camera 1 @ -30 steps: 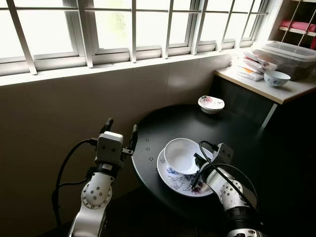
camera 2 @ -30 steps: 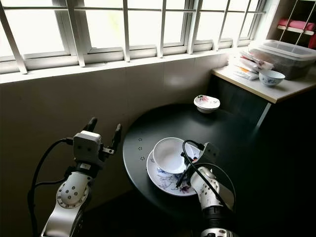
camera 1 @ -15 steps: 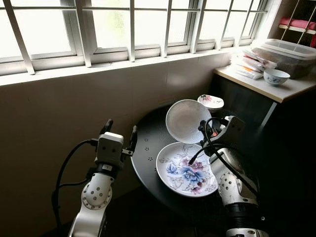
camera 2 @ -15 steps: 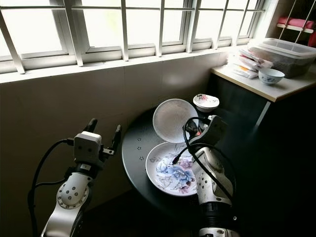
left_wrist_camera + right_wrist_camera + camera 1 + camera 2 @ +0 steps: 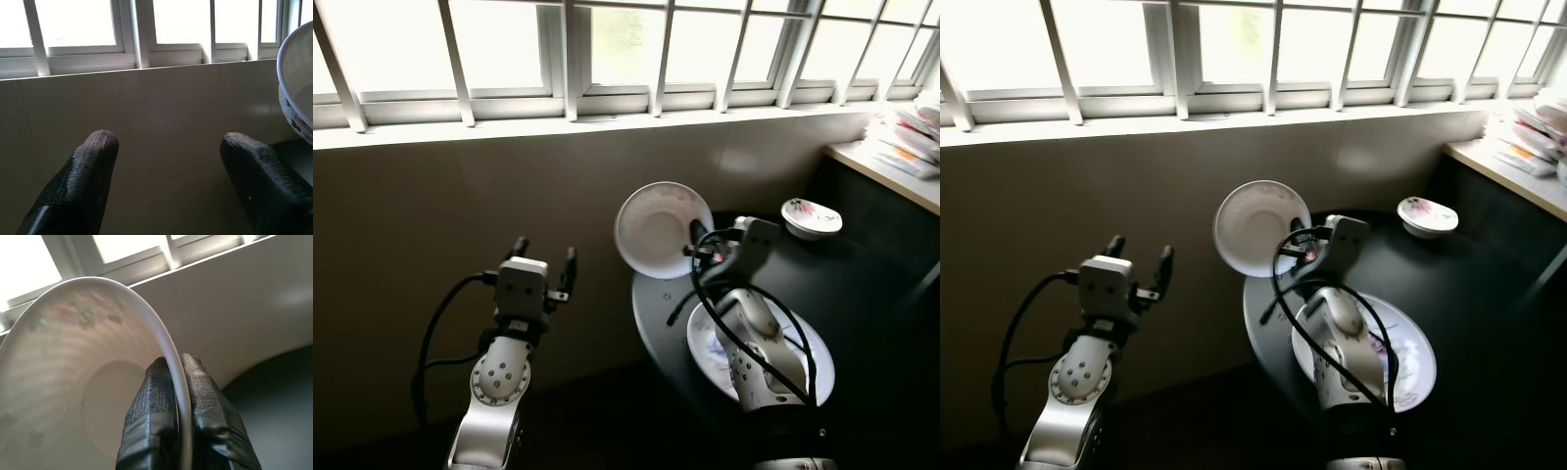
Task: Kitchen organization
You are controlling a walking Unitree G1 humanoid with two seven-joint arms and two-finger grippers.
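My right gripper (image 5: 697,235) is shut on the rim of a white bowl (image 5: 651,227), holding it tilted in the air past the left edge of the round black table (image 5: 871,284). In the right wrist view both fingers (image 5: 151,431) pinch the bowl (image 5: 73,382) rim. A large flowered plate (image 5: 808,348) lies on the table below my right arm. A small flowered bowl (image 5: 811,217) sits at the table's far side. My left gripper (image 5: 543,262) is raised left of the table, open and empty, its fingertips (image 5: 98,152) facing the tiled wall.
A barred window (image 5: 607,49) with a white sill runs above the beige tiled wall (image 5: 431,196). A light counter (image 5: 891,166) with stacked packets stands at the far right. The floor below the left arm is dark.
The camera has turned left. My right gripper has carried the white bowl leftward and clearly higher, off the flowered plate and past the table's left edge. The left gripper has moved leftward too.
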